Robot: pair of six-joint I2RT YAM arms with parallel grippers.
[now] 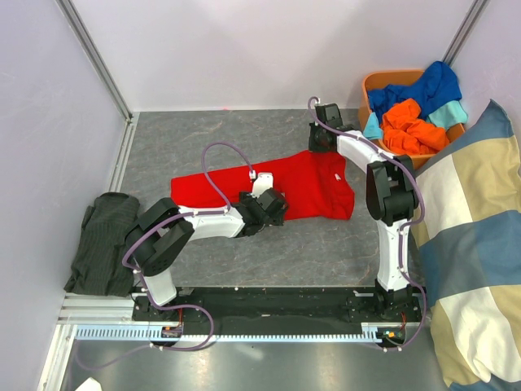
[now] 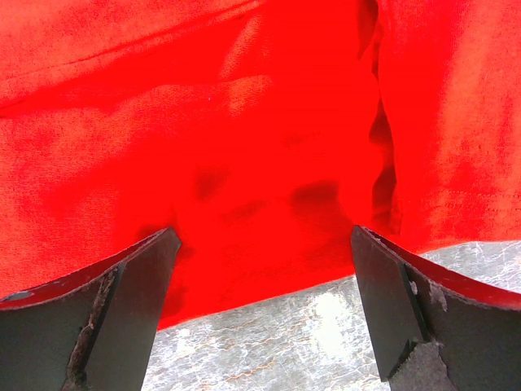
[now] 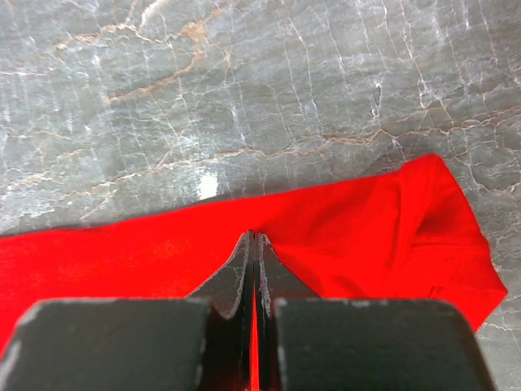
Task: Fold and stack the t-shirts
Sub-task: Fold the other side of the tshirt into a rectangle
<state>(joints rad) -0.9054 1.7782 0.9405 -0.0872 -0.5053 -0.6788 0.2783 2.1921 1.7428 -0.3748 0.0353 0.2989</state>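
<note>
Red t-shirt (image 1: pixel 317 191) lies flat on the table (image 1: pixel 326 252), ready for folding. Your right gripper (image 3: pixel 253 238) pinches its far edge tight, I think to lift it. Your left gripper (image 2: pixel 262 235) hangs wide open over the near edge, holding nothing.

The red t-shirt (image 2: pixel 244 122) is seen as soft, matt cloth, lightly creased. The table (image 3: pixel 244 81) is finished in grey marbled stone with a faint sheen. The fingers (image 2: pixel 98 326) of the left gripper (image 2: pixel 264 235) are shown matt black and scuffed.

walls (image 1: pixel 269 49): pale, plain | table (image 1: pixel 326 252): grey marbled | checked cushion (image 1: pixel 476 244): right edge
</note>
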